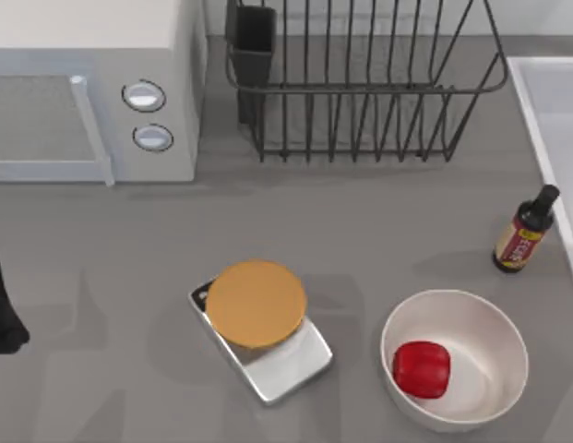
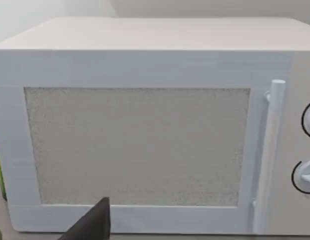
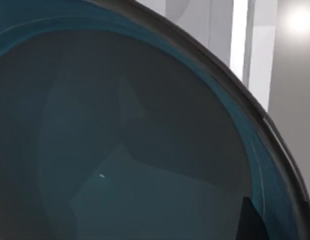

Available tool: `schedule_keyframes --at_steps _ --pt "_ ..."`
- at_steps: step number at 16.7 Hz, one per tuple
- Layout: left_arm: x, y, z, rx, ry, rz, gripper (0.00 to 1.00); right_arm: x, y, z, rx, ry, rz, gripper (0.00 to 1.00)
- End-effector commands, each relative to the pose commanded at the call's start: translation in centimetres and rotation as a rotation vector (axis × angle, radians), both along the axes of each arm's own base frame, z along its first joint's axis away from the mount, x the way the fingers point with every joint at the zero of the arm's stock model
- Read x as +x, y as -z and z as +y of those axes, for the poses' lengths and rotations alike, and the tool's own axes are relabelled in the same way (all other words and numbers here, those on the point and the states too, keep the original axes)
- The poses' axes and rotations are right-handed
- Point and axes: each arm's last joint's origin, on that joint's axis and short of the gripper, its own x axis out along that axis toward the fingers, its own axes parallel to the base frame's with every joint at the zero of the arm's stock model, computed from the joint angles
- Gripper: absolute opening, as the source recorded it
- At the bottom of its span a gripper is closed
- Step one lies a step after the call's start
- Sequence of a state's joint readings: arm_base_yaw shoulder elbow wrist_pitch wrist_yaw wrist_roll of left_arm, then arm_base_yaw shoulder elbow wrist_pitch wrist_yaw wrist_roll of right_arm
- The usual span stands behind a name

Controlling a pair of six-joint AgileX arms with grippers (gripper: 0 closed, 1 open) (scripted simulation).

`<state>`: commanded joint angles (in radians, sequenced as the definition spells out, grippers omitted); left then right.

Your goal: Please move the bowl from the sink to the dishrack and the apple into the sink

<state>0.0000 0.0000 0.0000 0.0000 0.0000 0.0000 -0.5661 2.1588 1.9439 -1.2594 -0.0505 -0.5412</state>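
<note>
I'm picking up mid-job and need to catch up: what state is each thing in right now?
Microwave: door shut.
Dishrack: nothing in it.
Apple: lying in the white bowl.
Teal bowl: close under the right wrist camera, nothing in it.
Bottle: upright, capped, beside the sink.
Scale: nothing on its orange plate.

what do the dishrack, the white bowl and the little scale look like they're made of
The dishrack looks like black coated metal wire: thin, evenly spaced bars. The white bowl holding the apple seems glazed ceramic or smooth plastic, given its soft sheen. The scale has a brushed steel-like silver base under a matte tan disc, possibly wood or plastic.
</note>
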Motion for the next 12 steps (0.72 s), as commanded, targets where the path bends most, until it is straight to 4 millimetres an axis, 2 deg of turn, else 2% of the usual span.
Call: schedule_keyframes --at_steps 2,4,7,9,12 --pt "0.0 0.0 0.0 0.0 0.0 0.0 1.0 -4.7 -4.4 0.3 -0.004 -0.001 -0.002 0.0" --pt "0.0 0.0 0.0 0.0 0.0 0.0 1.0 -9.4 -8.0 1.3 -0.007 -0.001 -0.004 0.0" --pt "0.0 0.0 0.0 0.0 0.0 0.0 1.0 -15.1 -11.1 3.3 -0.006 -0.002 -0.002 0.0" --pt "0.0 0.0 0.0 0.0 0.0 0.0 1.0 -17.4 -12.0 4.2 0.0 -0.004 0.003 0.0" --pt "0.0 0.0 0.0 0.0 0.0 0.0 1.0 -18.5 -12.3 4.7 0.003 -0.005 0.006 0.0"
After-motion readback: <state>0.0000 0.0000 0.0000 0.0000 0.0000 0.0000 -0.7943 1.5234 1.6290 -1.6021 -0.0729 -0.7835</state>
